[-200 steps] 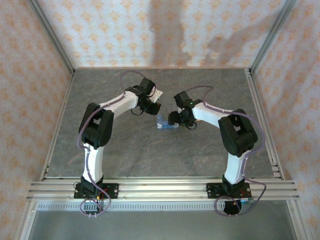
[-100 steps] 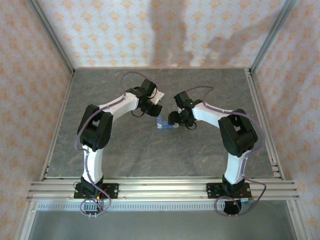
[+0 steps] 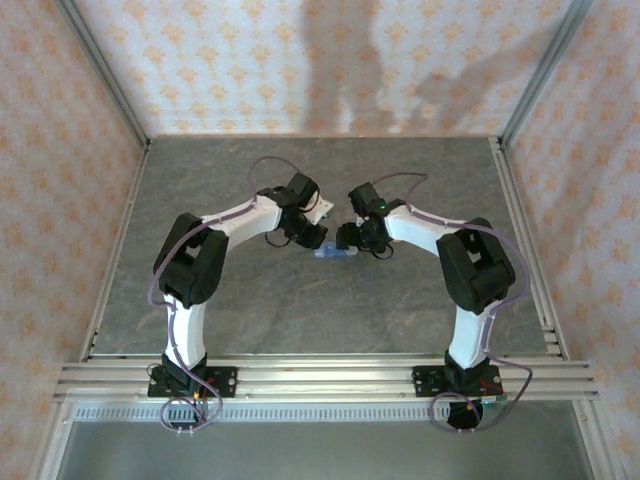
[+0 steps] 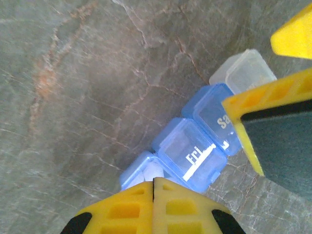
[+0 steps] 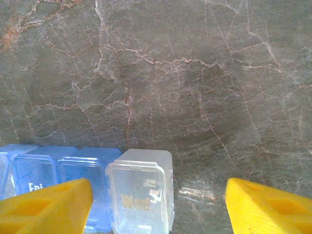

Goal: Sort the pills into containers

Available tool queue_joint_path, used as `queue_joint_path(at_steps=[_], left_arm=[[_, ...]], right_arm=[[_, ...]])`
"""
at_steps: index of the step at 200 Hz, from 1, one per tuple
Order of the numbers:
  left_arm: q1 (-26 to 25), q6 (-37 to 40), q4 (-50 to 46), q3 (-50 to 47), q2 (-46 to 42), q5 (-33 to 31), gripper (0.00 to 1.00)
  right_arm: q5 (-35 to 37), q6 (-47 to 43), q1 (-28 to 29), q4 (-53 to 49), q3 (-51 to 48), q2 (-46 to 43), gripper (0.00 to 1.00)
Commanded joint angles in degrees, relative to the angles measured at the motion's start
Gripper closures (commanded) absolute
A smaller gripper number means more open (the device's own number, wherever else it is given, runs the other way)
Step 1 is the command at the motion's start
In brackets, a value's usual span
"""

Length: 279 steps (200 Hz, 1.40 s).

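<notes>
Left gripper (image 4: pixel 153 187): fingers pressed together, nothing visible between them. I have it low over the strip's end cell, which I judge is the place for dropping a pill.
Strip (image 4: pixel 190 151): flat on the table (image 3: pixel 250 300) between my two arms. The "Fri" and "Sa" cells are blue and the far cell is clear. A white bit (image 4: pixel 153 170) in the end cell may be a pill.
Right gripper (image 5: pixel 158 190): fingers spread astride the clear end. Contact is unclear, but I take it as steadying the strip.

Containers (image 3: pixel 331 252) on table (image 3: pixel 260 300), between left hand (image 3: pixel 313 238), right hand (image 3: pixel 346 242).
</notes>
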Motion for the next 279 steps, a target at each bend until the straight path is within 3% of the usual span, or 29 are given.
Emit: queue_joint_path(at_steps=[1, 163, 279], left_arm=[[-0.63, -0.93, 0.69, -1.79, -2.80, 0.78, 1.00], [-2.24, -3.33, 4.45, -7.58, -6.24, 1.15, 1.00], [-2.29, -3.72, 5.55, -8.32, -2.64, 0.04, 1.00]], right_arm=[[2.18, 0.86, -0.01, -0.92, -1.53, 1.90, 0.28], [2.19, 1.15, -0.01, -0.65, -1.79, 2.22, 0.28], [1.90, 1.73, 0.00, -0.70, -1.88, 1.36, 0.28]])
